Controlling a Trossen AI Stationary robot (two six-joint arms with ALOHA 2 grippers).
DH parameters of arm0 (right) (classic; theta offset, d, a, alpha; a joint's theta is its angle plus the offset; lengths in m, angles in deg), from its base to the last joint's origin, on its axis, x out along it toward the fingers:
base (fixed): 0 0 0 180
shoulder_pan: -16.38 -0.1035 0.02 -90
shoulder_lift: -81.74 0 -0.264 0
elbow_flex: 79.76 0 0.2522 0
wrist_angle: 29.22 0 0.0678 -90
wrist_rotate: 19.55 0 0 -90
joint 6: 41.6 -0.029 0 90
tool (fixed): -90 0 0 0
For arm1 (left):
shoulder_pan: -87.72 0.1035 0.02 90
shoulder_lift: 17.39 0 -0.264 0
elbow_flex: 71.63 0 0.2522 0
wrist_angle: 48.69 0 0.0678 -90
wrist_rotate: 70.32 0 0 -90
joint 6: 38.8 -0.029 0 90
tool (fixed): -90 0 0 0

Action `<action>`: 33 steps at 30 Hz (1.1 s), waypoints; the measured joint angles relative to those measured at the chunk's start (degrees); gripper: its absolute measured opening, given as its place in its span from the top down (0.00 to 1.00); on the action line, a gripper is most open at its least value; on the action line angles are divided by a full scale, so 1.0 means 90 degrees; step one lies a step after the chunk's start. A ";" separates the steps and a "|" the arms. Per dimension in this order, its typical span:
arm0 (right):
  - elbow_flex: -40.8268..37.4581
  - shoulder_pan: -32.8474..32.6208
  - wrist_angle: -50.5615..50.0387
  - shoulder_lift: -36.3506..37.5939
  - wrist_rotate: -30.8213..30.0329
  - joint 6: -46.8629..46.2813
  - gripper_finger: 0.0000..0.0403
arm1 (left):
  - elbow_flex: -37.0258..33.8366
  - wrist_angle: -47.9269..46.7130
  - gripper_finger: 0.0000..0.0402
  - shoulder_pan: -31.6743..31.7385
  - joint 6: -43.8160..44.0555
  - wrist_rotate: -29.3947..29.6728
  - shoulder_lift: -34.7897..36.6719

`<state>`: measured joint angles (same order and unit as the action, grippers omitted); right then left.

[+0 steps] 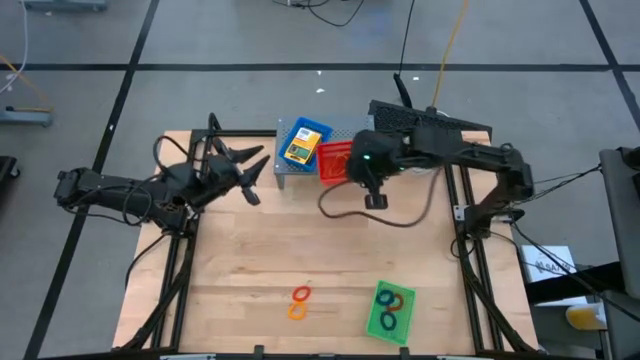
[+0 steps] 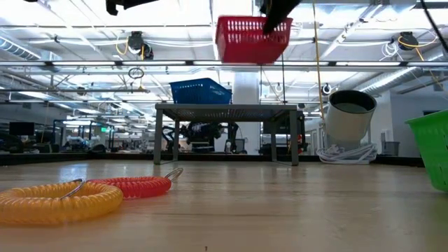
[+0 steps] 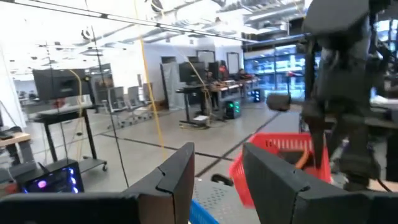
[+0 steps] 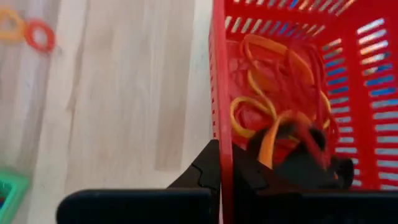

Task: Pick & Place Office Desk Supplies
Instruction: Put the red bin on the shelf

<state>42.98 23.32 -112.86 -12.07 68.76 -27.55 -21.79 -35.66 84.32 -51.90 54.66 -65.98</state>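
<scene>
Right fingers (image 4: 219,163) pinch red tray's (image 4: 219,74) wall (tray aloft).

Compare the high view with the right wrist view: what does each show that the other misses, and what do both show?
Only the high view: the blue tray holding a yellow crayon box on the grey shelf, and the left end effector open in the air beside it.

Only the right wrist view: the black items among the rubber bands lying inside the red tray.

Both: the red tray gripped at its rim by the shut right end effector, the orange and red rings on the table, and the green tray.
</scene>
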 joint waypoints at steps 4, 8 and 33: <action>0.0957 0.0236 -0.0675 -0.0833 -0.0004 0.0007 1.00 | 0.0000 0.0048 0.64 -0.0001 0.0096 0.0019 0.0000; 0.1976 0.0506 -0.0901 -0.1462 -0.0324 -0.0198 1.00 | 0.0000 0.0061 0.64 -0.0005 0.0515 0.0019 0.0000; 0.2039 0.1815 -0.0489 -0.1695 -0.0688 -0.4283 1.00 | 0.0000 0.0056 0.64 0.0255 0.0805 0.0772 0.0000</action>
<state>61.33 39.65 -117.26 -27.32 62.56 -66.10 -21.79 -35.16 86.61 -44.66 61.60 -65.98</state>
